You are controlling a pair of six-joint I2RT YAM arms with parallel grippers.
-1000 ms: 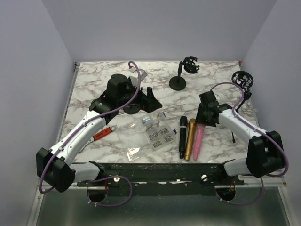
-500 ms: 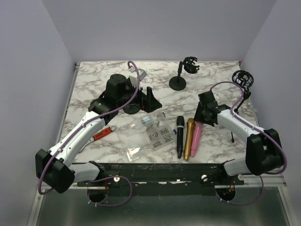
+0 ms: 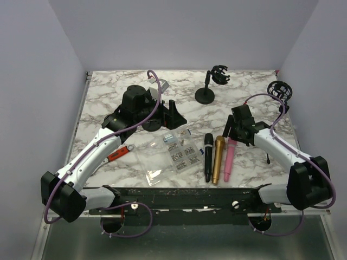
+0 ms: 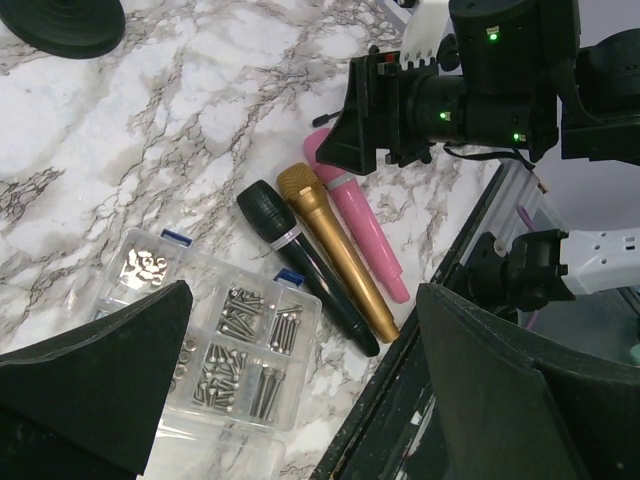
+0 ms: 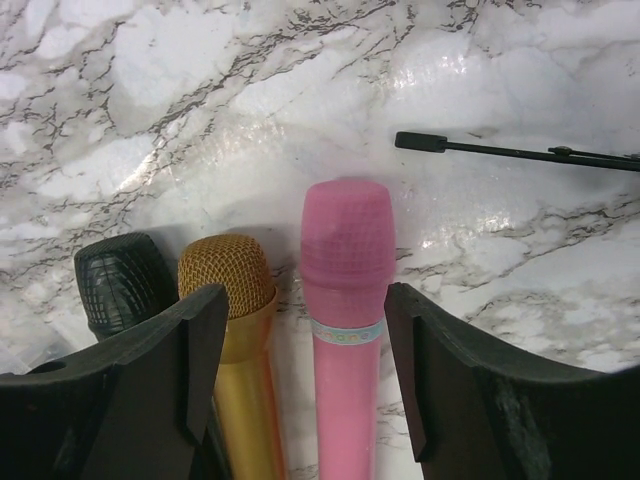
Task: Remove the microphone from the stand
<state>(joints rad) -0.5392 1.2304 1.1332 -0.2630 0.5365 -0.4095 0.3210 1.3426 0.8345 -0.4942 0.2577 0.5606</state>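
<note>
Three microphones lie side by side on the marble table: black (image 3: 207, 157), gold (image 3: 218, 158) and pink (image 3: 229, 158). A round-base stand (image 3: 205, 95) at the back centre has an empty clip (image 3: 219, 74). A second stand with an empty shock mount (image 3: 279, 90) is at the right edge. My right gripper (image 3: 232, 132) is open and low over the pink microphone's head; in the right wrist view the pink microphone (image 5: 345, 300) lies between its fingers (image 5: 190, 370), with the gold one (image 5: 235, 320) under the left finger. My left gripper (image 3: 169, 114) is open and empty.
A clear box of screws (image 3: 181, 149) lies left of the microphones and also shows in the left wrist view (image 4: 220, 345). The box's open clear lid and an orange-handled tool (image 3: 120, 153) lie near the left arm. A thin stand leg (image 5: 520, 152) lies right of the pink microphone.
My right gripper has shifted slightly around the pink microphone's head, and the three microphones have been nudged a little. The left arm has not moved.
</note>
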